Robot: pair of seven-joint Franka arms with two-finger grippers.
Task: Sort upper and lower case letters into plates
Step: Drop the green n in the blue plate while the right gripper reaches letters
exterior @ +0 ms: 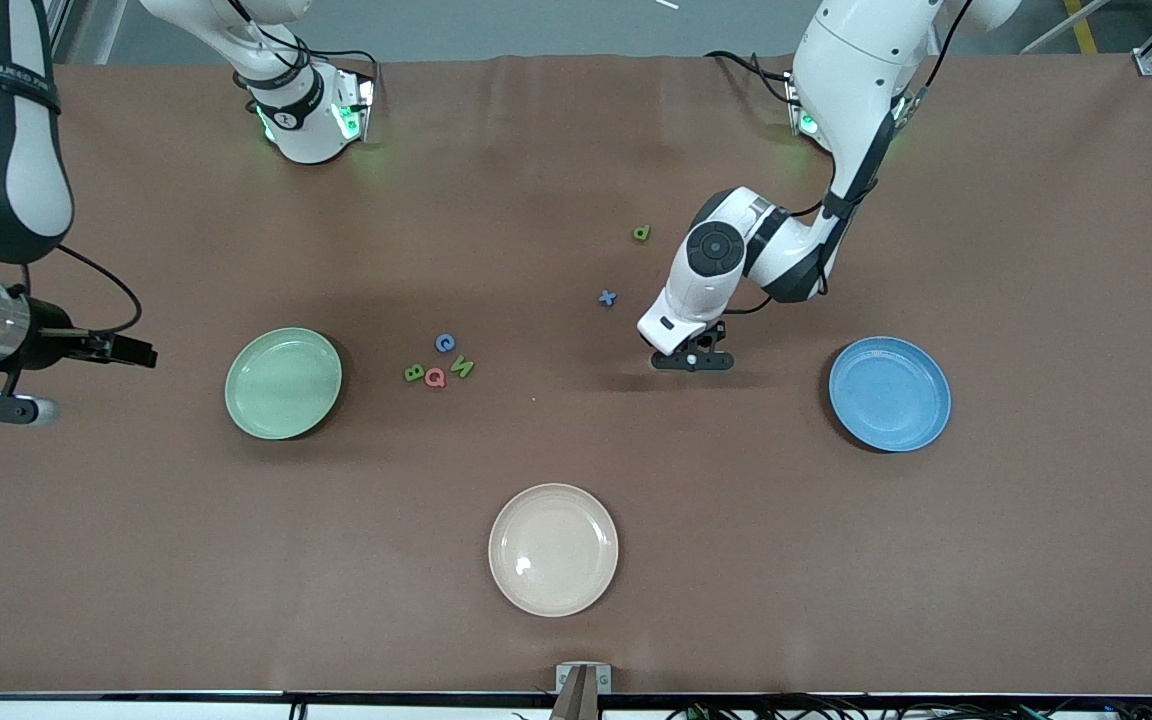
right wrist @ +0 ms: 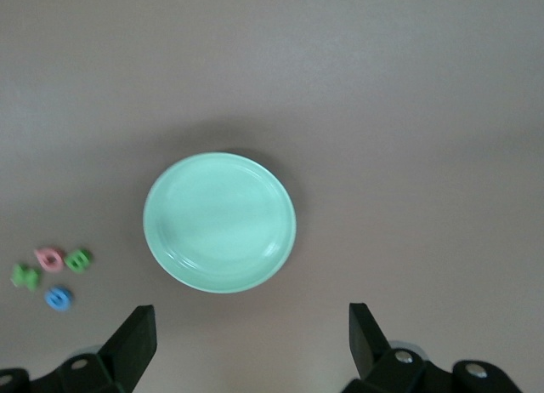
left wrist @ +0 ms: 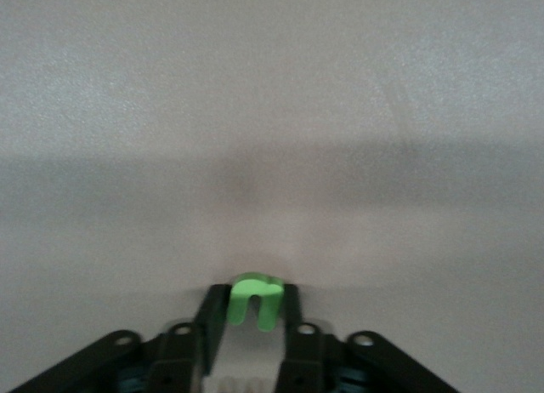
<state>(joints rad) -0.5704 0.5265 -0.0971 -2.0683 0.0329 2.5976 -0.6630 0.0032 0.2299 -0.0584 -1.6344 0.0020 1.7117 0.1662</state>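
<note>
Letters lay mid-table, none yet in a plate. Nearest the front edge sat the cream plate [exterior: 553, 549], no part of the sort. Farther in, the mint plate [exterior: 283, 383] lay toward the right arm's end and the blue plate [exterior: 889, 393] toward the left arm's. Between them, the left gripper [exterior: 693, 359] was down at the table, clamped on a green letter [left wrist: 254, 301], probably to lift it. A cluster of four letters [exterior: 439, 365] lay beside the mint plate; a blue x [exterior: 607, 298] and green d [exterior: 641, 233] lay farther still. The right gripper [right wrist: 251, 342] was moving above the mint plate, jaws apart.
</note>
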